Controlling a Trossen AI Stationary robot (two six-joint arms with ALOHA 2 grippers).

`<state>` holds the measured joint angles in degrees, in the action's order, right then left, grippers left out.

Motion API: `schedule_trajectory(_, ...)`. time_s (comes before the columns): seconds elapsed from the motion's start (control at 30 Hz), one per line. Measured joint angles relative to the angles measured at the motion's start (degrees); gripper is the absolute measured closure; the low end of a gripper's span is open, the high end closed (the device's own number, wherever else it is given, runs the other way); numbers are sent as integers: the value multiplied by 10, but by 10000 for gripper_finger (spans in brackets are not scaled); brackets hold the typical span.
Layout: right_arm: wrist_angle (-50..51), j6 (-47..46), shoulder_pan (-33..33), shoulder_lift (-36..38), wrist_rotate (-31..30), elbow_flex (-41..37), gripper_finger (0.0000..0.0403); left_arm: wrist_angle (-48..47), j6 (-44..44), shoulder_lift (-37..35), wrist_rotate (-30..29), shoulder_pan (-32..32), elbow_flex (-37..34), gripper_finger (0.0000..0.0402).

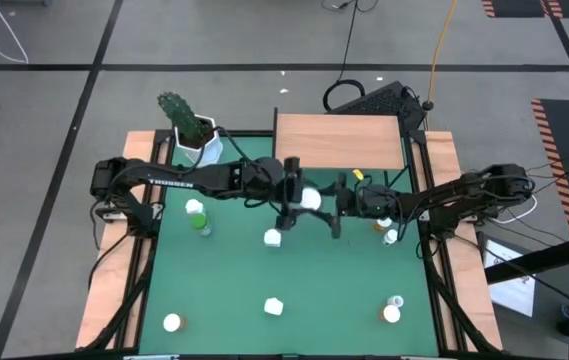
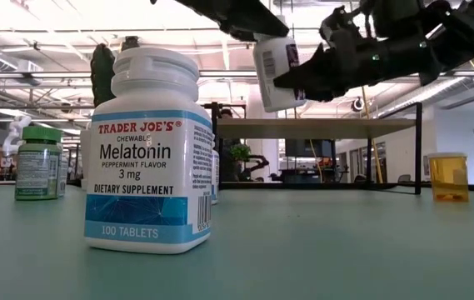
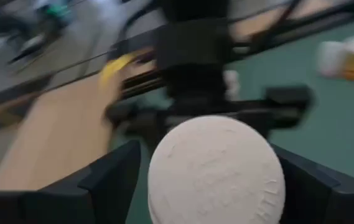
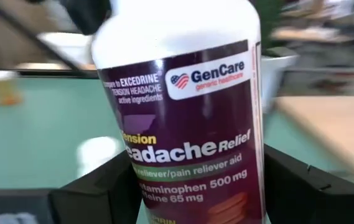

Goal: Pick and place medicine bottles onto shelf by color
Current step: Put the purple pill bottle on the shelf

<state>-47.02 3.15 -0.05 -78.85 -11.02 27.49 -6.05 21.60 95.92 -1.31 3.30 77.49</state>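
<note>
Two grippers: my left gripper (image 1: 292, 196) and my right gripper (image 1: 336, 208) meet above the green mat (image 1: 294, 270), just in front of the shelf (image 1: 339, 142).
Held thing: the GenCare headache bottle (image 4: 186, 118) hangs in the air between both of us, like a hand-over.
Left fingers: they sit on each side of its white cap (image 3: 216, 171); I cannot tell if they press.
Right fingers: they sit beside its label; squeezing or not, I cannot tell.
Feel: smooth round plastic, shiny purple label, bumpy cap.
Other bottles: the Melatonin bottle (image 2: 152, 150) and more stand on the mat, waiting.
Shelf top: flat pale wood, bare.
</note>
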Motion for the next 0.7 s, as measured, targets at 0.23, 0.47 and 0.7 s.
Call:
schedule_trajectory(0.23, -38, 44, 45, 0, -244, 0, 153, 15, -63, -5, -71, 2, 0, 72)
schedule_trajectory(0.47, -79, 59, 60, 0, -304, 0, 152, 77, -120, -5, -96, 1, 0, 92)
schedule_trajectory(0.7, -76, 37, 60, 0, -342, 0, 151, 112, -126, -5, -97, 2, 0, 141)
